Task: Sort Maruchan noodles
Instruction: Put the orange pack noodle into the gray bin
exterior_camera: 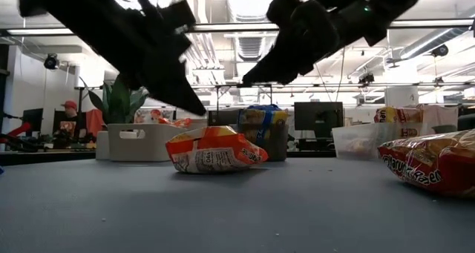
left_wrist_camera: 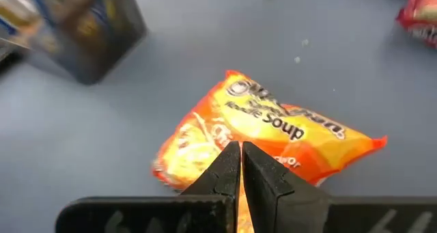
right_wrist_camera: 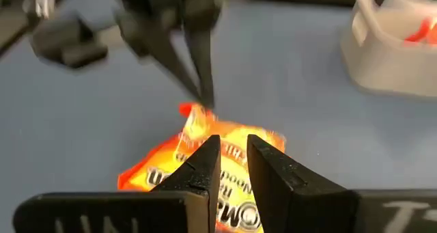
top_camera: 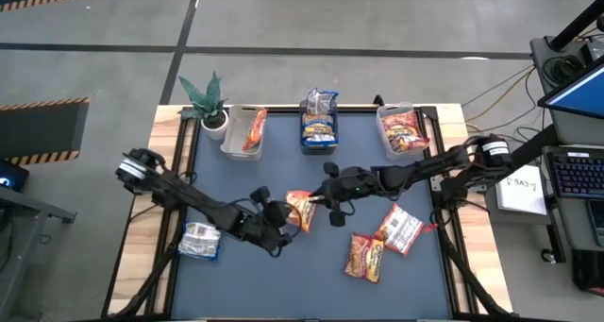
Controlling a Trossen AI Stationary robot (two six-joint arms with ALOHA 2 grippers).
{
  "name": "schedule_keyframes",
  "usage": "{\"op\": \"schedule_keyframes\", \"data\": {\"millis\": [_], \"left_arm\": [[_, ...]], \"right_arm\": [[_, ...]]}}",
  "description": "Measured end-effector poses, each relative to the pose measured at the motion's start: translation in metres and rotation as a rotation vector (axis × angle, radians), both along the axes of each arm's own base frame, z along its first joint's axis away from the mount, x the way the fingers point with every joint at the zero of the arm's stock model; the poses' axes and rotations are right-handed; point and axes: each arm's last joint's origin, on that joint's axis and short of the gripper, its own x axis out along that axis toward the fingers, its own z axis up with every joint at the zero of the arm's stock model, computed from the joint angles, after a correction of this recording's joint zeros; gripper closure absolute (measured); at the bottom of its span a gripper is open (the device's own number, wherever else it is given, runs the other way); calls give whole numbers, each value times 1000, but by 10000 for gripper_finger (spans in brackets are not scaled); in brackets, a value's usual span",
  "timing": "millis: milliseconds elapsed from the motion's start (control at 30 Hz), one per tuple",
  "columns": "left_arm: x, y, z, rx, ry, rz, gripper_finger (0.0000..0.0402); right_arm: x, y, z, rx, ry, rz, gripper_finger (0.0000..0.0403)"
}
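Midway across the dark blue table mat (top_camera: 283, 275), an orange-yellow plastic ramen packet (top_camera: 301, 210) lies flat between two grippers. The left gripper (top_camera: 283, 213), fingers pressed together, hovers above one edge; the right gripper (top_camera: 326, 201), jaws narrowly apart, hovers at the other end. Pickup appears under way; next comes a firm pinch and carrying it to a clear plastic bin (top_camera: 243, 131).
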Motion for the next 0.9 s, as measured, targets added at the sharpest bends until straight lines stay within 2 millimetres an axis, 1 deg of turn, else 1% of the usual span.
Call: {"op": "schedule_keyframes", "data": {"millis": [200, 333, 500, 667, 900], "left_arm": [[20, 10, -16, -45, 19, -100, 402], [30, 20, -24, -61, 18, -136, 402], [40, 31, -34, -60, -8, -106, 402], [42, 32, -38, -65, -16, -105, 402], [39, 33, -40, -82, 14, -86, 402]], "right_arm": [[-11, -1, 9, -53, -170, 24, 351], [-16, -3, 15, -62, -219, 20, 355], [-17, -3, 15, -71, -225, 23, 355], [-17, -3, 12, -72, -212, 23, 355], [-18, -3, 11, -70, -210, 23, 355]]}}
